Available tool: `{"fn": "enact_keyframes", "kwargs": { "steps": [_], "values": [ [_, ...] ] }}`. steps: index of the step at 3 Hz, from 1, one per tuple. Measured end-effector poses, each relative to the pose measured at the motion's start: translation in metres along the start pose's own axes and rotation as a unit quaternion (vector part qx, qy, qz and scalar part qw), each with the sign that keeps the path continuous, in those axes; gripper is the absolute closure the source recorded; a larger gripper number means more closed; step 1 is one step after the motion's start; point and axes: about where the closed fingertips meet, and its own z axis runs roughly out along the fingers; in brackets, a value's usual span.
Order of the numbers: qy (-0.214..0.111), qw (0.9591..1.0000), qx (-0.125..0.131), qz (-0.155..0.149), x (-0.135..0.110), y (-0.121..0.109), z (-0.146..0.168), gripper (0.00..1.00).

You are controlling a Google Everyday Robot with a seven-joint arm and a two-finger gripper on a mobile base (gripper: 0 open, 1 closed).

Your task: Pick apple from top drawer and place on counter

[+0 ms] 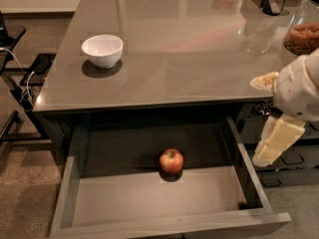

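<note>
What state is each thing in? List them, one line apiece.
top drawer: pulled open.
apple: upright on the drawer floor, not grasped.
white bowl: upright on the counter, looks empty.
glass jar: upright at the counter's right edge, holding something brown.
gripper: pointing down, right of the drawer, apart from the apple.

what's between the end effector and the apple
In the camera view, only the drawer's right wall and bare drawer floor: the end effector hangs outside to the right, the apple sits inside.
</note>
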Motion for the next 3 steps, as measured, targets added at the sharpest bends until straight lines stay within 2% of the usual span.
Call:
{"fn": "enact_keyframes", "kwargs": {
  "steps": [1,2,3],
  "values": [
    [-0.015,0.9998,-0.006,0.014,0.026,0.009,0.058,0.0],
    [-0.015,0.9998,-0.006,0.014,0.026,0.009,0.058,0.0],
    [-0.047,0.9989,-0.006,0.001,0.02,0.01,0.071,0.0]
  ]
}}
